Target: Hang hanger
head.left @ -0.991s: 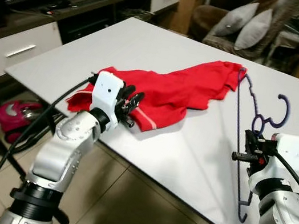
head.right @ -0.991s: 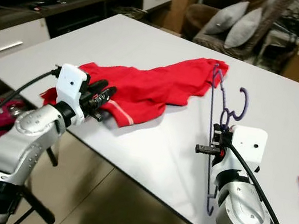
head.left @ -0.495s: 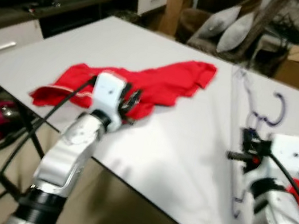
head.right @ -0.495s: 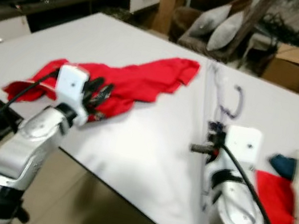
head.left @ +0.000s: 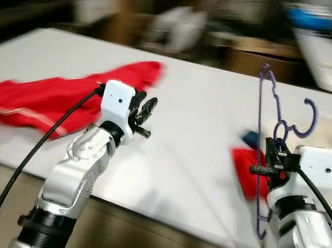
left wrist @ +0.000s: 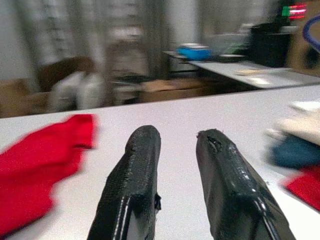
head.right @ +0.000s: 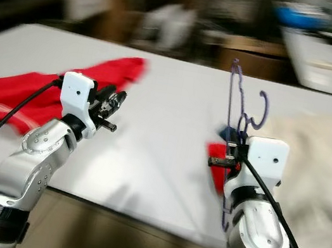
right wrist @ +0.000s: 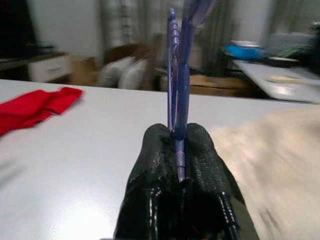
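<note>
While the blurred view swung, right claw [right wrist: 178, 150] pinched the purple hanger [head.left: 265, 138] upright at frame right, above the worktop [head.left: 191, 161]; left claw [left wrist: 177, 165] spread, empty; thin bar could twist loose mid-turn

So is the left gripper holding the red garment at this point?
No: in the left wrist view the left gripper has its fingers apart with nothing between them, and the red garment lies apart on the table.

The room behind the counter [head.left: 198, 123] is smeared by motion blur, its furniture and boxes unreadable. The red cloth [head.left: 41, 102] runs off the picture's edge, and a pale heap [head.right: 320, 164] stays too blurred to identify.
</note>
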